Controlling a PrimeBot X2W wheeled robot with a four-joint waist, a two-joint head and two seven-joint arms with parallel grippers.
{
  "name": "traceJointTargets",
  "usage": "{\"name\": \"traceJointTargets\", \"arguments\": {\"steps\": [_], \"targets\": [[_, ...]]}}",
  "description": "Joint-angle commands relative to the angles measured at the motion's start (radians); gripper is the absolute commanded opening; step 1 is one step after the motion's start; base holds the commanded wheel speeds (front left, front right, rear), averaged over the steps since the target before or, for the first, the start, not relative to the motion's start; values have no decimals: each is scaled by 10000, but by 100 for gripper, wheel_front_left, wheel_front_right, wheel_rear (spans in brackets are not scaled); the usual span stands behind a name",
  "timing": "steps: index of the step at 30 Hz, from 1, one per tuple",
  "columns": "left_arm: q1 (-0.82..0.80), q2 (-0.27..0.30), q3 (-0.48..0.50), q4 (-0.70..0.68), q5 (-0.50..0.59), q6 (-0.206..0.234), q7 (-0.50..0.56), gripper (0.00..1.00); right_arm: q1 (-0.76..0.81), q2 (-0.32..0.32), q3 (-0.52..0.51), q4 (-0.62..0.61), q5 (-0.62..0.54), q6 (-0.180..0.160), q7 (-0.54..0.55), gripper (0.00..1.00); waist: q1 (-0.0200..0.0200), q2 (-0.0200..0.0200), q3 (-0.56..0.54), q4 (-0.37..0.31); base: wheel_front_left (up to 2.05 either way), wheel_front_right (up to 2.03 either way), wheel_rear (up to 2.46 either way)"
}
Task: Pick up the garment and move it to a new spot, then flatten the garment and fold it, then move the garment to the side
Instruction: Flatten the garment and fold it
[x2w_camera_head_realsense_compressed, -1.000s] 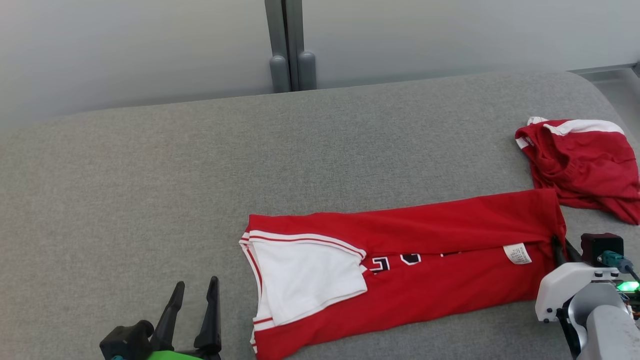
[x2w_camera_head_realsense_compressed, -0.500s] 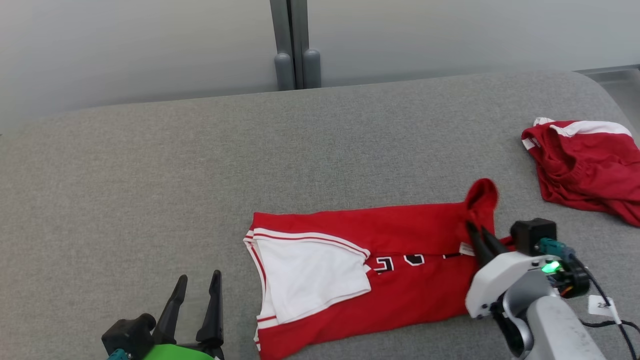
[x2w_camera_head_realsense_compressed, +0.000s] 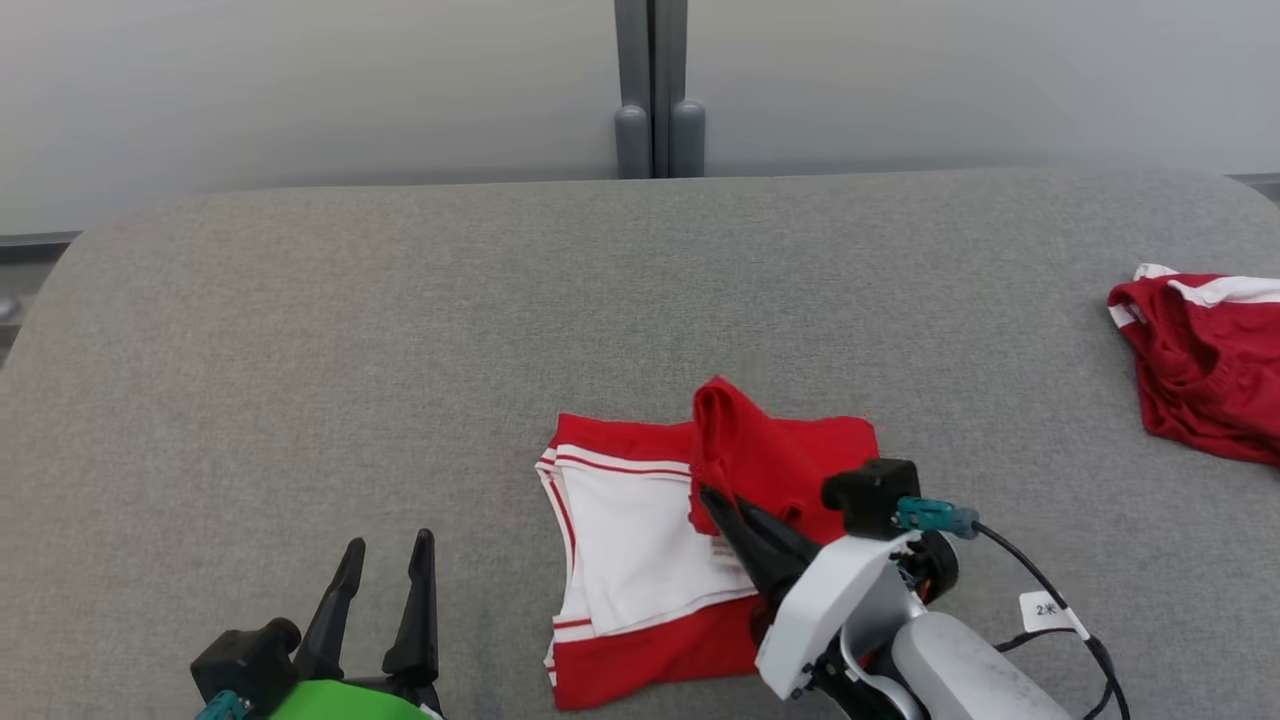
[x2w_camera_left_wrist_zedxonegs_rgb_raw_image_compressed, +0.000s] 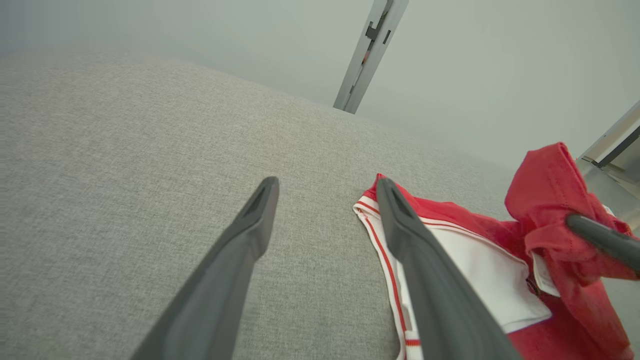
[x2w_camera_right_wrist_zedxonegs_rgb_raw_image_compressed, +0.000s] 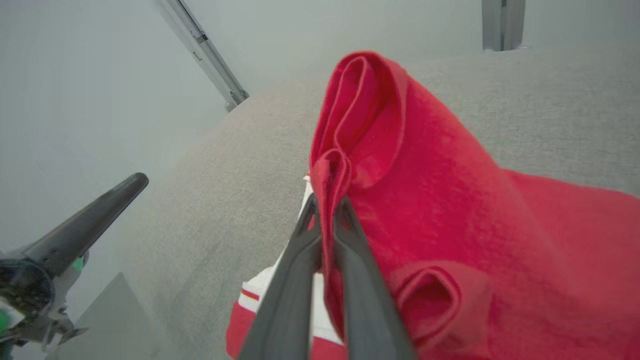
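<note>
The garment (x2w_camera_head_realsense_compressed: 770, 455), a red jersey with a white sleeve (x2w_camera_head_realsense_compressed: 635, 545) and striped trim, lies on the grey padded table (x2w_camera_head_realsense_compressed: 400, 330) near its front middle. My right gripper (x2w_camera_head_realsense_compressed: 705, 495) is shut on the jersey's red hem edge and holds it lifted and doubled over the sleeve end. The right wrist view shows the red fabric (x2w_camera_right_wrist_zedxonegs_rgb_raw_image_compressed: 425, 190) pinched between the fingers (x2w_camera_right_wrist_zedxonegs_rgb_raw_image_compressed: 350, 260). My left gripper (x2w_camera_head_realsense_compressed: 385, 550) stands open at the lower left, apart from the jersey, with nothing between its fingers (x2w_camera_left_wrist_zedxonegs_rgb_raw_image_compressed: 240, 250). The jersey's lettering is hidden under the fold.
Red shorts (x2w_camera_head_realsense_compressed: 1205, 365) with a white band lie bunched at the table's right edge. A grey wall with a vertical post (x2w_camera_head_realsense_compressed: 655, 95) runs behind the table. A cable with a white tag (x2w_camera_head_realsense_compressed: 1045, 610) trails from my right wrist.
My right gripper has carried the jersey's right end leftward over the body, folding it toward the white sleeve. The head camera has turned left. The left gripper has stayed open and still.
</note>
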Motion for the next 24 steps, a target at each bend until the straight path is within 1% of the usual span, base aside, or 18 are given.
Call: {"name": "traceJointTargets", "arguments": {"steps": [1, 8, 19, 20, 21, 22, 23, 24], "targets": [[-179, 20, -23, -16, -29, -48, 0, 100, -207, -42, 237, 149, 281, -14, -127, 0, 0, 0, 18, 254, 0, 0, 0], [-304, -41, -147, 54, -76, -48, -2, 100, -1089, -38, 1514, 1245, 1664, -13, -580, 0, 0, 0, 93, 725, 0, 0, 0], [-436, -133, -264, 179, -104, -49, -2, 100, -2493, -37, 2981, 3152, 2847, -11, -1361, 0, 0, 0, 177, 1056, 0, 0, 0], [-448, -134, -270, 189, -107, -49, -2, 100, -2609, -34, 3126, 3282, 2978, -11, -1419, 15, 0, 0, 179, 1068, 0, 0, 0], [-455, -137, -280, 194, -109, -49, -2, 100, -2694, -34, 3244, 3358, 3068, -11, -1475, 26, 0, 0, 179, 1075, 0, 0, 0], [-462, -142, -291, 204, -115, -49, -2, 100, -2788, -33, 3424, 3430, 3205, -11, -1478, 55, 0, 0, 177, 1081, 0, 0, 0], [-469, -145, -297, 210, -119, -49, -2, 100, -2858, -31, 3576, 3469, 3334, -11, -1485, 98, 0, 0, 178, 1083, 0, 0, 0], [-479, -149, -311, 218, -120, -49, -2, 100, -2921, -36, 3740, 3471, 3525, -11, -1502, 100, 0, 0, 177, 1083, 0, 0, 0]]}}
